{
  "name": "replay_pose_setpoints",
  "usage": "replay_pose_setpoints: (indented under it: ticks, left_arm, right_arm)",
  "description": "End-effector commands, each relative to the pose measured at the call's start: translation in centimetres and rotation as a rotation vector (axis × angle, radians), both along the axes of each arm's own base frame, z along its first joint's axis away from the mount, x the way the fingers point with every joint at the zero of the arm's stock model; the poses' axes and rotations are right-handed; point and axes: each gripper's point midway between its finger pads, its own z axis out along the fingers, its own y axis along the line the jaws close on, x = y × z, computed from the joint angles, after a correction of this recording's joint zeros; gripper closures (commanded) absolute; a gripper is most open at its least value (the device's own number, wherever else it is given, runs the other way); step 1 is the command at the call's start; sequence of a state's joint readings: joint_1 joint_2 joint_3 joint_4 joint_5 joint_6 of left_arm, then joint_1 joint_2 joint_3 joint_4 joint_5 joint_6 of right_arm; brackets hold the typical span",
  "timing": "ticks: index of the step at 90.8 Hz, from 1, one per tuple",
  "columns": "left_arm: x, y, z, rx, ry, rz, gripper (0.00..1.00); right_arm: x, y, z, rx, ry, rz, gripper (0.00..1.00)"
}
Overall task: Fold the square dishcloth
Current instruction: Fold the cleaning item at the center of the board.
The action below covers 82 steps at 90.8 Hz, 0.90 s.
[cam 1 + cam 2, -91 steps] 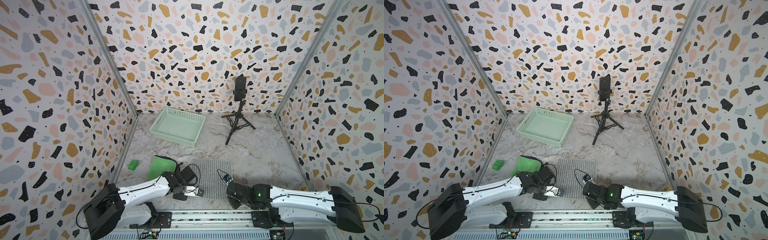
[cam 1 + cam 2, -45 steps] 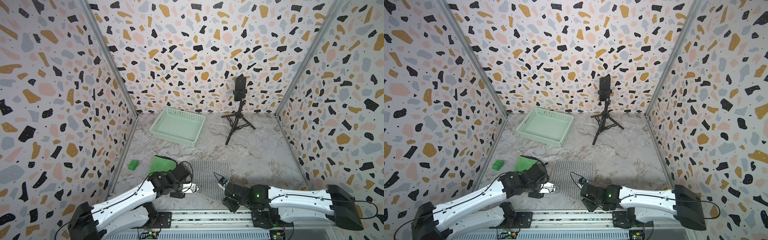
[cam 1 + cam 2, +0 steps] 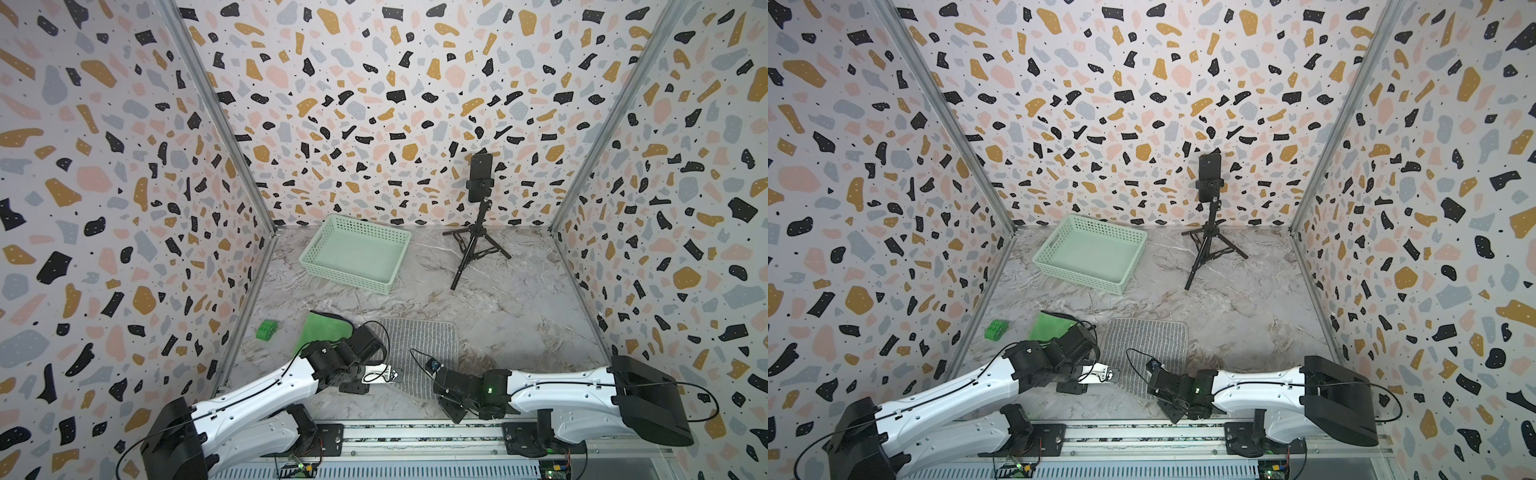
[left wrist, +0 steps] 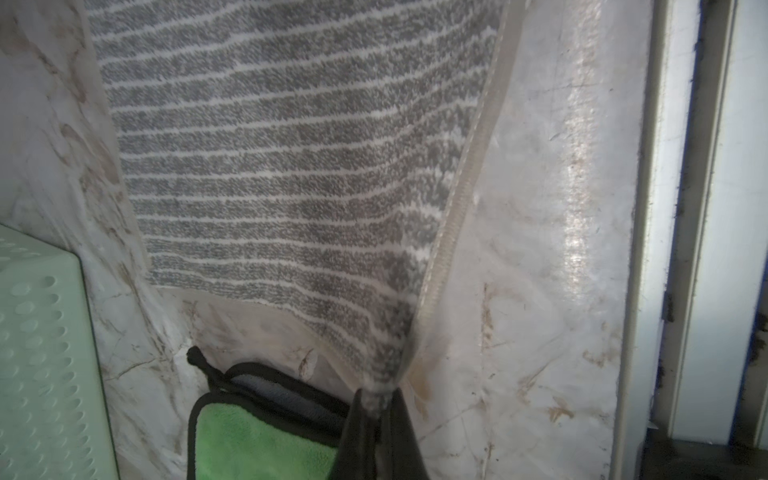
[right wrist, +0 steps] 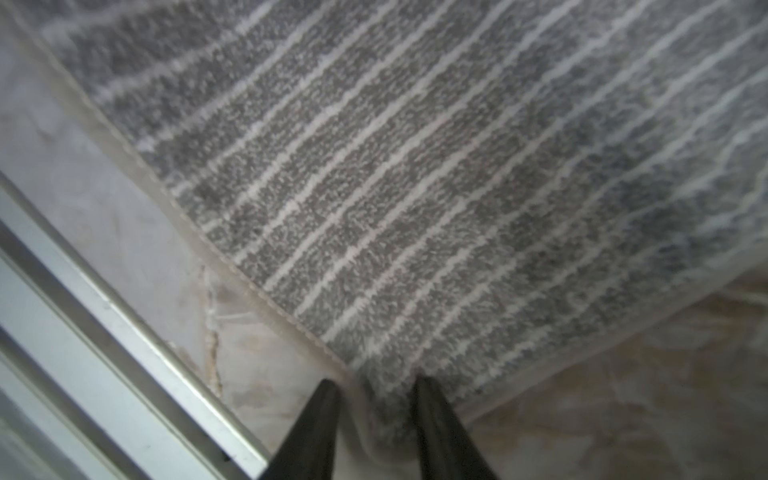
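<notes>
While left claw [image 4: 379, 394] pinches dishcloth [image 4: 270, 166] corner, right claw [image 5: 375, 383] straddles another, slightly spread.

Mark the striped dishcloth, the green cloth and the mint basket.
striped dishcloth [image 3: 419, 345]: in a top view, middle of the flat grey weave.
green cloth [image 3: 326, 330]: in a top view, its exposed green face.
mint basket [image 3: 345, 275]: in a top view, its near perforated wall.

The marbled table [image 3: 498, 299] carries a grey striped dishcloth [image 3: 419, 345] near its front edge. A green cloth [image 3: 326, 328] lies just left of the dishcloth and a green block [image 3: 266, 330] farther left. Behind the dishcloth sit a basket [image 3: 349, 276] and a tripod [image 3: 478, 245].
</notes>
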State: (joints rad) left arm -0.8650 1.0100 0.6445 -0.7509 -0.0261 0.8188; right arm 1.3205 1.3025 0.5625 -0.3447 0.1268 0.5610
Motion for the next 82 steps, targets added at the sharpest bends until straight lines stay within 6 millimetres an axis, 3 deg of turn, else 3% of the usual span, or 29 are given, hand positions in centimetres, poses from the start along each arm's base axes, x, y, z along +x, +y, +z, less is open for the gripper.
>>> replay_pose_setpoints:
  ticks: [1, 4, 29, 46, 58, 82]
  left_arm:
    - [0.4, -0.1, 1.5, -0.018, -0.026, 0.004, 1.0]
    - [0.5, 0.0, 1.6, -0.016, -0.032, 0.005, 1.0]
    - [-0.4, 1.7, 3.3, -0.009, -0.039, 0.018, 1.0]
    - [-1.4, 2.4, 5.0, -0.033, -0.005, 0.026, 1.0]
    - [-0.1, 2.6, 5.9, -0.075, 0.012, 0.073, 1.0]
    - [6.1, 2.3, 4.7, -0.103, 0.019, 0.203, 1.0]
  right_arm:
    - [0.4, -1.2, 0.8, -0.038, -0.026, -0.032, 0.93]
    - [0.5, -1.2, 1.5, -0.023, -0.031, -0.034, 1.0]
    - [-1.6, -0.9, 5.3, 0.109, 0.053, 0.009, 1.0]
    - [-3.9, 1.2, 8.2, 0.192, 0.181, 0.108, 1.0]
    - [-4.1, 2.4, 9.5, 0.2, 0.258, 0.139, 1.0]
    - [-1.4, 3.3, 8.4, 0.184, 0.422, 0.073, 1.0]
